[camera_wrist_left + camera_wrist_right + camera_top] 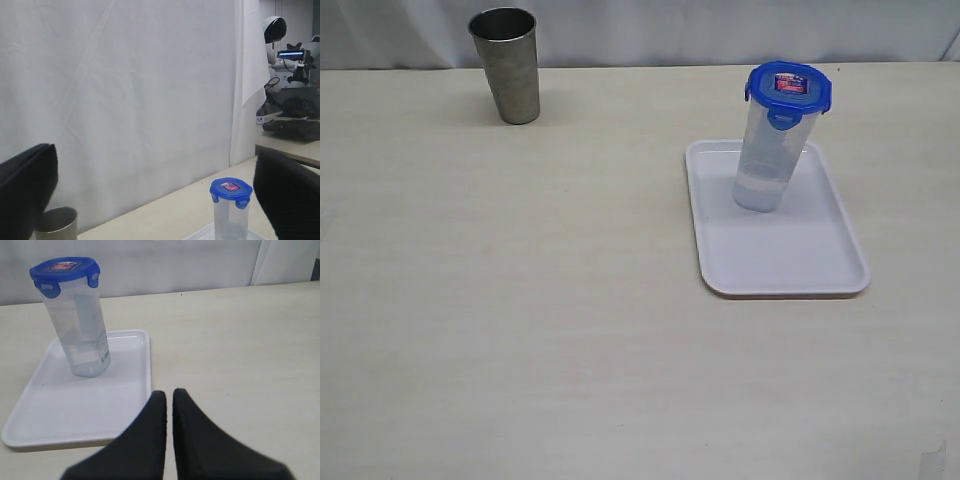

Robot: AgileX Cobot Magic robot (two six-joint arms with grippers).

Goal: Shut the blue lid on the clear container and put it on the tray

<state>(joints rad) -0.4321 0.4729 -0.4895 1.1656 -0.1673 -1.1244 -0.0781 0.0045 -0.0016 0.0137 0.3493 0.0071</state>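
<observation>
The cup point(506, 65), grey steel, stands upright on the table point(520, 300), well apart from the tray point(790, 255), off to its left and farther back. The tray lies flat on the table, white, with a low rim. The container point(765, 165) stands upright on the tray's far half, inside the rim. The lid point(788, 85) sits on the container's mouth with its red-and-white label facing up, and the flap on its near side is folded down against the wall.

The left gripper point(155, 175) is spread wide, its dark fingers point(25, 185) far apart with nothing between them. It looks across the table at the cup and at the container on the tray, well apart from both.

The right gripper point(169, 396) is pressed together, with only a thin slit between its tips, and it pinches nothing. Its tips point at the table just beside a long edge of the tray, clear of the container.
</observation>
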